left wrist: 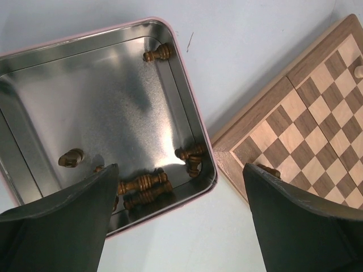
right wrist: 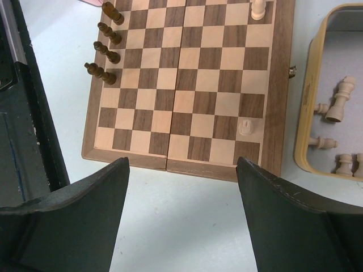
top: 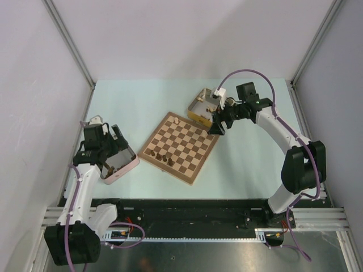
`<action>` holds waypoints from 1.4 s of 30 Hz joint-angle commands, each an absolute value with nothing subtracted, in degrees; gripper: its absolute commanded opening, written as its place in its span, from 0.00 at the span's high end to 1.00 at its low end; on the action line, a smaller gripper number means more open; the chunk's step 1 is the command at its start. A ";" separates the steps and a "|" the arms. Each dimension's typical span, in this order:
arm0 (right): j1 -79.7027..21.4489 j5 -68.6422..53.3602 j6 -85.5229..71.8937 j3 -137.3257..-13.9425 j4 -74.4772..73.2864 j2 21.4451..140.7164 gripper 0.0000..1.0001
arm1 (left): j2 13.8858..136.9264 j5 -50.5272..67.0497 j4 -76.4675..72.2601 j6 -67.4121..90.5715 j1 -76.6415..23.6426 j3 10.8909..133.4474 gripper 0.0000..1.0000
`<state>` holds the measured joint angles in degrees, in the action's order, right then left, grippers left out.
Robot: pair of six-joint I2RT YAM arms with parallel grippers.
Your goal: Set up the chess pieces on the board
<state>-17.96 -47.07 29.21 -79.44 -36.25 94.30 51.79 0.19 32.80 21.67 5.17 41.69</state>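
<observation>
The board (top: 178, 146) lies tilted in the middle of the table. Several dark chess pieces (right wrist: 102, 73) stand in a row along one of its edges, and two pale ones (right wrist: 245, 126) stand along the opposite edge. More dark pieces (left wrist: 144, 182) lie loose in the pink tin (left wrist: 187, 107). Pale pieces (right wrist: 339, 101) are in the yellow tin (right wrist: 309, 113). My left gripper (left wrist: 180, 170) hangs open over the pink tin's far part, holding nothing. My right gripper (right wrist: 182, 161) is open and empty above the board's edge beside the yellow tin.
The pink tin (top: 120, 164) sits left of the board and the yellow tin (top: 199, 107) stands just off its far right edge. White walls with metal posts enclose the table. A black rail (top: 187, 209) runs along the near edge.
</observation>
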 commanded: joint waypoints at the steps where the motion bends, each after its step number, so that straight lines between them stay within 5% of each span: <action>1: -16.44 -48.43 30.06 -79.28 -36.56 94.74 0.19 | 52.91 0.35 30.15 23.38 5.71 42.28 0.06; 19: -4.13 -47.04 29.00 -81.29 -35.40 94.83 0.18 | 42.98 4.39 26.98 26.80 5.80 42.45 0.11; 25: -5.97 -45.71 30.59 -95.95 -46.39 103.08 0.19 | 41.75 6.85 27.07 27.86 5.80 44.99 0.11; 42: -10.81 -29.19 24.87 -124.26 -47.02 129.45 0.33 | 34.46 8.35 28.39 32.17 5.80 43.68 0.10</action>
